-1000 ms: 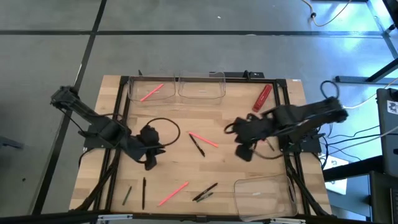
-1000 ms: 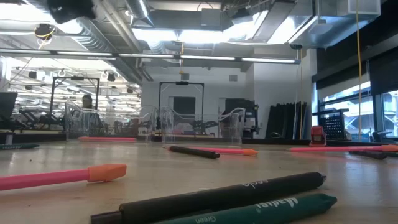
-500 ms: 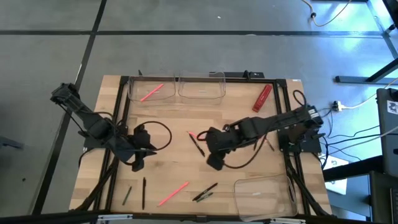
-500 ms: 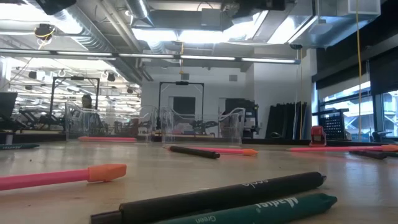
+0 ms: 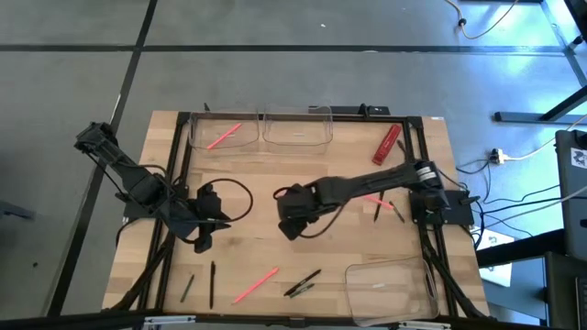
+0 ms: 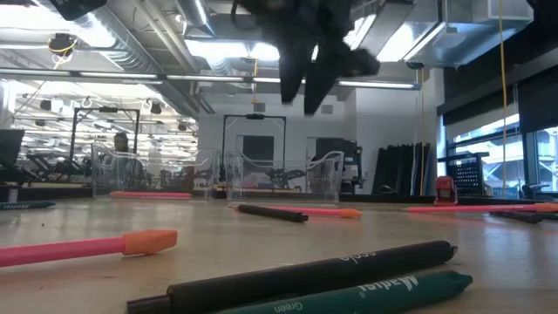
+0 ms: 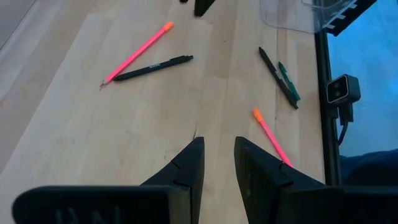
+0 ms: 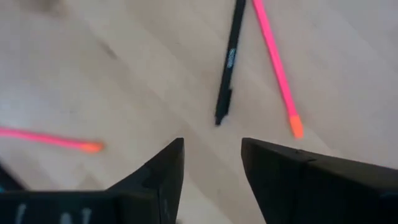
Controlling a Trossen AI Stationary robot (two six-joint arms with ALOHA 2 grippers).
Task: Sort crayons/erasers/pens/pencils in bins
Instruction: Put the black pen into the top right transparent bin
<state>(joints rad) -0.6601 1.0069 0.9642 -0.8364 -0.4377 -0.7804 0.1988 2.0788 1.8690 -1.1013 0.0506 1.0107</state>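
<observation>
In the middle of the table a black pen and a pink pencil lie flat, meeting at a sharp angle. My right gripper hangs open just above them, pointing steeply down; in the high view it covers them. My left gripper waits open above the table's left part, empty. Near the front edge lie a green pen, a black pen, a pink pencil and two dark pens. A clear bin at the far left holds one pink pencil.
A second clear bin stands at the far edge, a third at the near right corner. A red stick lies at the far right. Another pink pencil and a short dark stick lie under my right arm.
My right gripper has swung from the table's right part toward the middle and come down, so that it now hangs over the black pen and pink pencil. My left gripper has drawn back a little toward the table's left edge. The pens and pencils have not moved.
</observation>
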